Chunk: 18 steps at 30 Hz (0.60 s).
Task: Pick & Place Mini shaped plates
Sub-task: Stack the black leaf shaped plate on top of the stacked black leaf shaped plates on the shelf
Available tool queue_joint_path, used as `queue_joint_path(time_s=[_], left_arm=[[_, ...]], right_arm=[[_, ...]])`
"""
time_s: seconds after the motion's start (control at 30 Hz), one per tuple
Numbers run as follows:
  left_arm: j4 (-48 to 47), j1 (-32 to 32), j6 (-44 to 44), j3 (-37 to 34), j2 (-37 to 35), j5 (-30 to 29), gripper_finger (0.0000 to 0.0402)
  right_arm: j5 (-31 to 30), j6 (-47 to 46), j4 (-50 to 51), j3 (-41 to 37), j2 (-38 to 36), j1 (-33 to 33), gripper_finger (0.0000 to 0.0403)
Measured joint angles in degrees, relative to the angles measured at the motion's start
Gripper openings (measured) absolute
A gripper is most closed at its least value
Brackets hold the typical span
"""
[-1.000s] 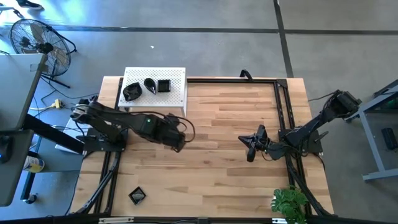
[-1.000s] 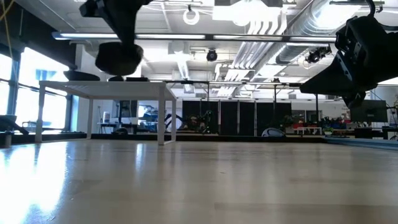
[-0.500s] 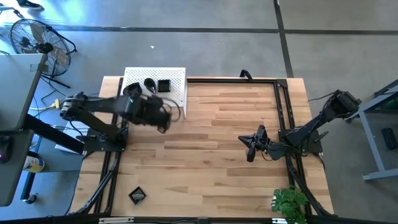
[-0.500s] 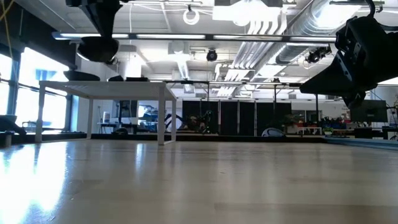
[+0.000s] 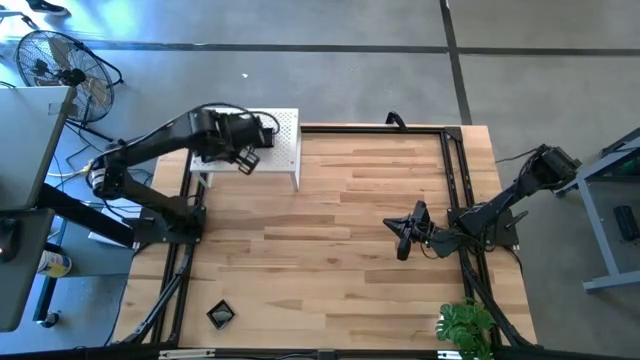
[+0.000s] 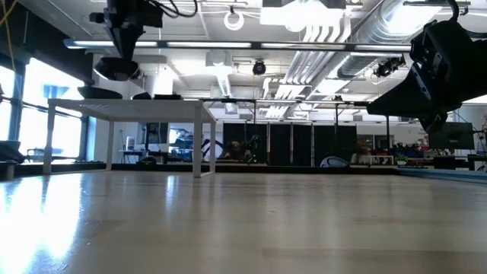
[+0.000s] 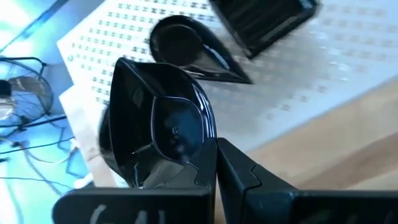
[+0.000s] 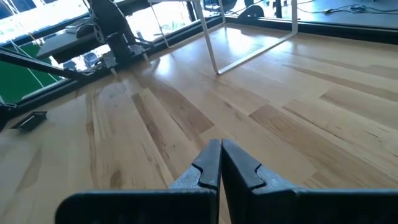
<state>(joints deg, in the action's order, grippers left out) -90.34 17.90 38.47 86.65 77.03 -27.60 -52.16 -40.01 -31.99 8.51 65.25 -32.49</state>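
My left gripper point(image 7: 200, 167) is over the white perforated stand point(image 5: 285, 150) at the table's far left, shut on a glossy black mini plate point(image 7: 163, 127). In the low view that plate point(image 6: 116, 68) hangs above the stand top point(image 6: 129, 105). On the stand lie a teardrop plate point(image 7: 185, 53) and a ribbed square plate point(image 7: 261, 18), flat on their bases. Another small plate point(image 5: 220, 315) sits on the table near its near left corner. My right gripper point(image 5: 404, 238) waits shut, low over the table's right half. My left gripper pinches the plate's near rim point(image 7: 193, 163) between its two fingers; both fingers show at the rim. The fingers come from above, pointing down. The plate is lifted clear and hangs below them above the stand.
The stand rests on thin white legs point(image 8: 210, 40) at the far left corner. A black frame rail point(image 5: 455, 170) runs along the table's right side. A green plant point(image 5: 466, 325) sits at the near right corner. Bare wood point(image 5: 330, 250) fills the table's middle.
My left arm has swung from the middle of the table's left half toward the far left corner, carrying the plate with it. The gripper now hangs over the stand and covers most of the plates there. The right arm has kept still.
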Motion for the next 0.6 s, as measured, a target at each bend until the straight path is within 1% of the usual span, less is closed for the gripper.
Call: queue_joint_path(time_s=[0.1, 0.17, 0.27, 0.4, 0.5, 0.6], left_arm=[[0.76, 3.53, -6.25, -0.22, -0.29, 1.57, 0.0], [-0.02, 5.04, -8.53, -0.08, -0.91, 1.73, 0.0], [0.41, 6.32, -10.2, -1.36, -0.8, 0.95, 0.0], [0.14, 7.35, -11.81, -5.96, -2.39, 0.73, 0.0], [0.34, 7.44, -12.31, -9.86, -3.57, -1.17, 0.0], [0.3, 7.33, -12.65, -11.9, -5.21, -1.68, 0.0]], right_arm=[[0.0, 0.0, 0.0, 0.01, 0.0, 0.0, 0.0002], [0.0, 0.0, 0.0, -0.01, 0.0, 0.0, 0.0002], [0.0, 0.0, -0.02, -0.01, 0.0, 0.0, 0.0001], [0.0, 0.0, -0.02, 0.0, 0.0, 0.0, 0.0002], [0.0, 0.0, -0.02, 0.01, 0.0, 0.0, 0.0001], [-0.01, 0.0, -0.02, 0.01, 0.0, 0.0, 0.0002]])
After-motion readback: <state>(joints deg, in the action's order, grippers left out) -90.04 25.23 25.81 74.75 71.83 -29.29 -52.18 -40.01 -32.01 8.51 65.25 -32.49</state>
